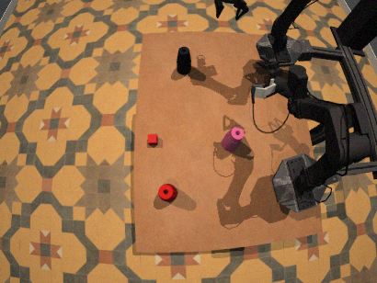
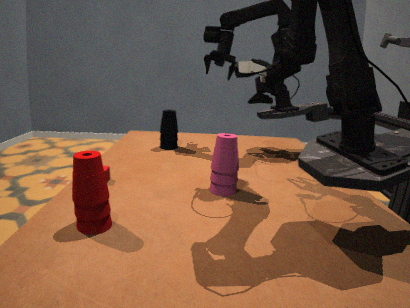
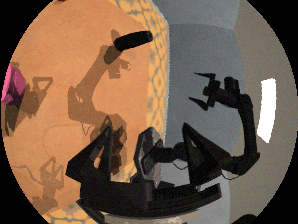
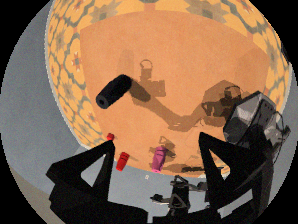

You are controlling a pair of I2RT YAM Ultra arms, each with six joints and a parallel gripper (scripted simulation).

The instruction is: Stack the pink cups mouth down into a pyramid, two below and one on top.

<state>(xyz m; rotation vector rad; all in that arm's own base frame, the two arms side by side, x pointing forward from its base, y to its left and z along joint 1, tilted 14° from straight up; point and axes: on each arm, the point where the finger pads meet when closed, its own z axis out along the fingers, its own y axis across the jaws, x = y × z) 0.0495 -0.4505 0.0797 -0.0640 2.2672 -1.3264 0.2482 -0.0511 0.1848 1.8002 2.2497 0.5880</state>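
The three pink cups stand nested in one mouth-down stack on the brown mat, right of centre; the stack also shows in the exterior view and small in the right wrist view. My right gripper is open and empty, high in the air behind the mat, far from the cups; its fingers frame the right wrist view. My left gripper is open and empty, raised well above the mat near the arm bases. It looks across at the right gripper.
A nested red cup stack stands near the mat's front left. A small red cube lies left of the pink stack. A black cup stack stands at the mat's far end. The arm bases occupy the right edge.
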